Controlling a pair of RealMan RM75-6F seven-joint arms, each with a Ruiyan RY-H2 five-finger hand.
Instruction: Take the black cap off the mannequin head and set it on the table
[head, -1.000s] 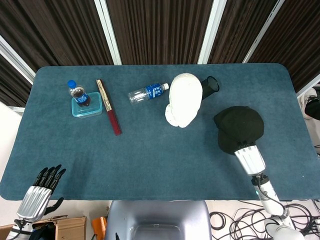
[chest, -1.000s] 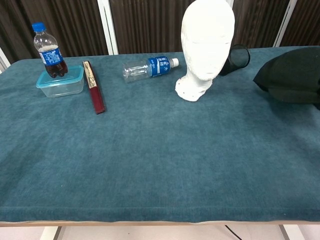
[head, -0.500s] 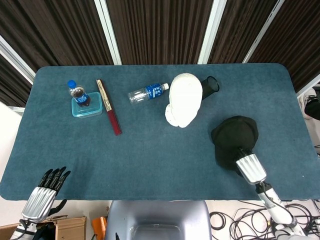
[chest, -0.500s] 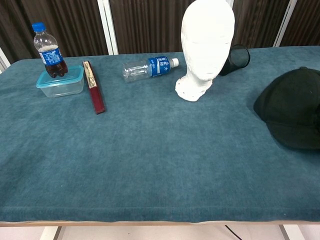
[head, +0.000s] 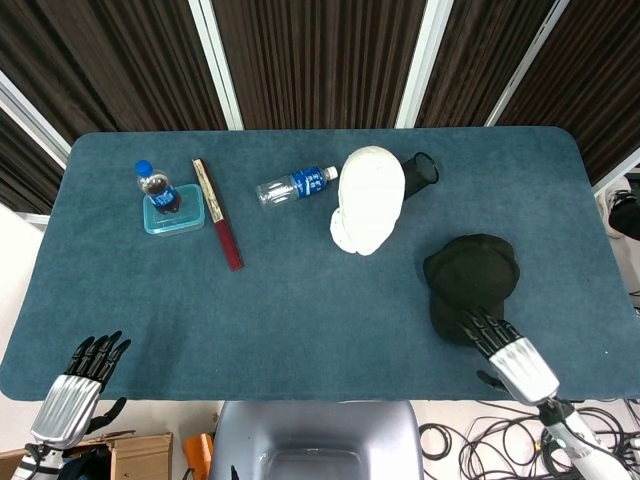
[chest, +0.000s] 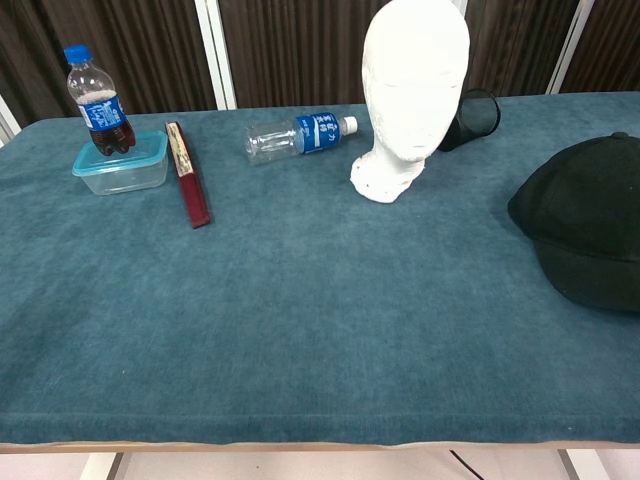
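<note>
The black cap (head: 468, 283) lies flat on the blue table at the right, also seen at the right edge of the chest view as the cap (chest: 590, 230). The white mannequin head (head: 368, 200) stands bare near the table's middle back, the same head (chest: 412, 90) in the chest view. My right hand (head: 505, 352) is just in front of the cap with its fingers spread; the fingertips reach the cap's near edge and hold nothing. My left hand (head: 78, 385) hangs off the front left corner, fingers apart and empty.
A cola bottle (head: 156, 187) stands on a clear lidded box (head: 174, 214) at the back left. Beside it lies a dark red folded fan (head: 218, 214). A clear bottle (head: 294, 186) lies on its side, and a black cup (head: 421, 172) lies behind the mannequin head.
My right hand lowered the cap onto the table, let go of it and drew back toward the front edge. The left hand shifted slightly.
</note>
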